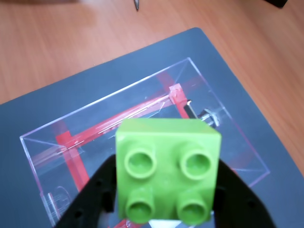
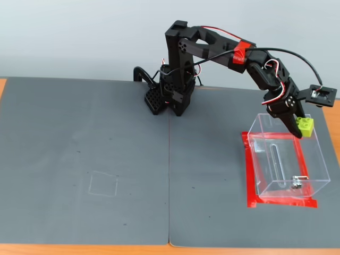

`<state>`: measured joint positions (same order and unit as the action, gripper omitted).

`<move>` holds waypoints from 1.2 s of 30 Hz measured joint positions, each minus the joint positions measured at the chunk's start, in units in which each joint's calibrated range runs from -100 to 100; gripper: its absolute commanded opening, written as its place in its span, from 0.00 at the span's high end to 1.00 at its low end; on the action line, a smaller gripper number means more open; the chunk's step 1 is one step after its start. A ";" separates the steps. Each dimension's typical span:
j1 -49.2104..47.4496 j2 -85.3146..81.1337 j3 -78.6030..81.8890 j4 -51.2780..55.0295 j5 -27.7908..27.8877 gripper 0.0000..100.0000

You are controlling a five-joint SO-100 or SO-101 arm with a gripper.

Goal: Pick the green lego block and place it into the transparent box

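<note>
The green lego block (image 1: 168,168) is a lime brick with four round studs, held between my black gripper's fingers (image 1: 95,199). In the fixed view the gripper (image 2: 300,129) is shut on the block (image 2: 306,126) just above the far rim of the transparent box (image 2: 287,166). The box is a clear acrylic cuboid with red tape (image 2: 248,175) round its base and a small metal fitting (image 2: 295,184) at its lower near edge. In the wrist view the box (image 1: 66,142) lies open below and behind the block, its inside empty.
The box stands at the right of a dark grey mat (image 2: 106,159) on a wooden table (image 1: 71,38). The arm's base (image 2: 170,95) stands at the mat's far middle. A faint square outline (image 2: 103,184) marks the mat's left half.
</note>
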<state>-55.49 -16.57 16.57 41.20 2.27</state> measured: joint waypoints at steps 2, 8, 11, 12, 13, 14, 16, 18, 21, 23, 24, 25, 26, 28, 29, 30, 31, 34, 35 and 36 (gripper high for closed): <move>0.00 0.00 0.00 0.00 0.00 0.71; 0.00 0.00 0.00 0.00 0.20 0.70; 0.00 0.00 0.00 0.00 0.05 0.71; 0.00 0.00 0.00 0.00 0.05 0.72; 0.00 0.00 0.00 0.00 0.05 0.74; 0.00 0.00 0.00 0.00 0.05 0.75; 0.00 0.00 0.00 0.00 0.10 0.78; 0.29 0.00 0.45 0.00 0.05 0.82; 1.47 0.00 1.26 0.00 0.00 0.87; 2.51 -0.85 1.26 0.00 0.00 0.90; 2.87 -1.61 1.26 0.00 0.00 0.91; 3.24 -2.29 1.26 0.00 0.00 0.92; 3.54 -3.06 1.80 0.00 0.00 0.93; 4.57 -4.50 3.23 0.00 0.00 0.94; 5.31 -5.27 3.86 0.00 0.00 0.95; 6.12 -6.29 4.67 0.00 0.00 0.96; 7.00 -7.39 5.75 0.00 0.00 0.97; 9.80 -11.05 8.71 0.00 0.00 0.98; 10.61 -12.57 9.88 0.00 0.00 0.98; 11.42 -14.19 10.96 0.00 0.00 0.98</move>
<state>-44.07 -30.76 27.53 41.20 2.27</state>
